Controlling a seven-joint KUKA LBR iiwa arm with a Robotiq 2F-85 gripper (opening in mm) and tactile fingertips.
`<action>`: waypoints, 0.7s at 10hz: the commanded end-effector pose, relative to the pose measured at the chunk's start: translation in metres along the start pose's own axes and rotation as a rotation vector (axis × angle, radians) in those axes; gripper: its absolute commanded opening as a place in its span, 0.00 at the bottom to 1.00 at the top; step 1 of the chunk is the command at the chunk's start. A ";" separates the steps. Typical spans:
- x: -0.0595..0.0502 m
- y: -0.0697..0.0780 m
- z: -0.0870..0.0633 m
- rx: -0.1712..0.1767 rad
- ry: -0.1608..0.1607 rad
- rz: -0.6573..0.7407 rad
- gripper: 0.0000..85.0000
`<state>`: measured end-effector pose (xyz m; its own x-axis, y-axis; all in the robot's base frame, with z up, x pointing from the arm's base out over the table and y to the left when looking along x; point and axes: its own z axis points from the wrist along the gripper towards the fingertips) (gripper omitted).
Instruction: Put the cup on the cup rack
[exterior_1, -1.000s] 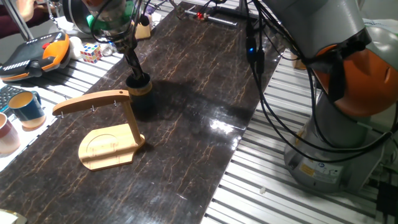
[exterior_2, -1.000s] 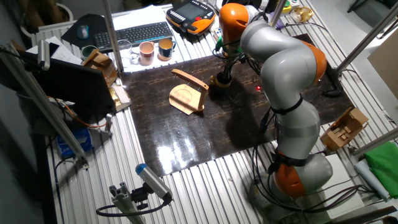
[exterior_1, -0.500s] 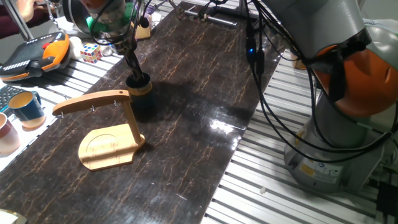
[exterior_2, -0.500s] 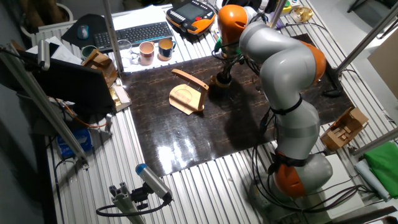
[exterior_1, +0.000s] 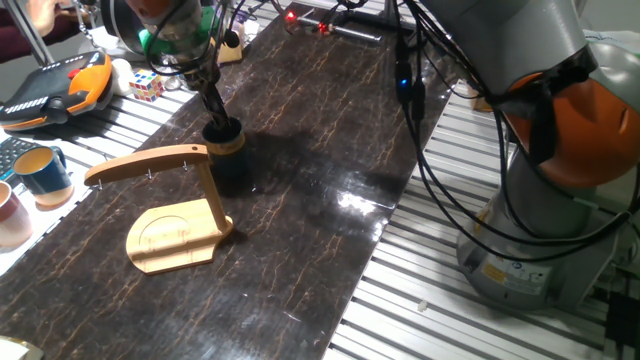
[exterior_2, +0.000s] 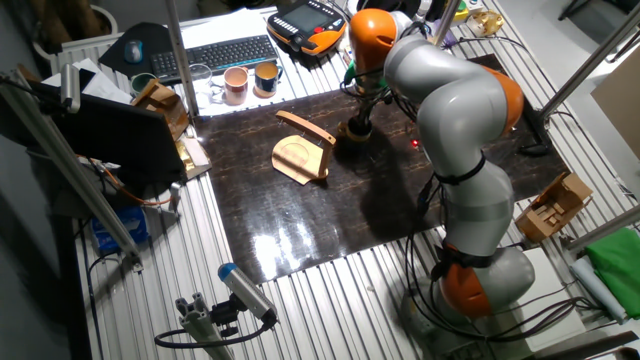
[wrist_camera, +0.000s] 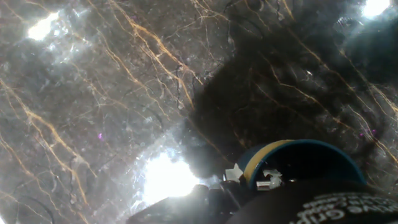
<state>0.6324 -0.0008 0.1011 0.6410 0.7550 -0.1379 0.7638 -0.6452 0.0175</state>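
Dark marble-patterned surface (exterior_1: 330, 150) with gold veins runs down the middle of a slatted metal bench. On it stands the cup (exterior_1: 224, 140), upright, just behind the post of the rack (exterior_1: 175, 215); in the other fixed view the cup (exterior_2: 357, 129) sits just right of the rack (exterior_2: 303, 150). The rack's curved arm reaches out to the side away from the cup, over its rounded base.

The hand (exterior_1: 217, 118) comes down from above, its dark fingers (exterior_1: 211, 100) reaching into the cup's mouth. The hand view shows the cup's rim (wrist_camera: 292, 163) close under the camera, with 1 finger (wrist_camera: 336, 202) across it, so the hand looks to be still closing on the cup wall, though the contact itself is partly hidden.

Off the surface's edge stand 2 other cups (exterior_1: 42, 172), and beyond them an orange pendant (exterior_1: 55, 85) and a colour cube (exterior_1: 146, 84).
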 end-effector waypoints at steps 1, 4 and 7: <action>0.000 0.000 0.001 -0.004 0.000 -0.002 0.16; -0.001 0.001 -0.003 0.004 0.009 -0.018 0.01; -0.002 0.000 -0.011 0.026 0.046 -0.027 0.01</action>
<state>0.6322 -0.0014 0.1123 0.6234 0.7765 -0.0919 0.7790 -0.6269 -0.0126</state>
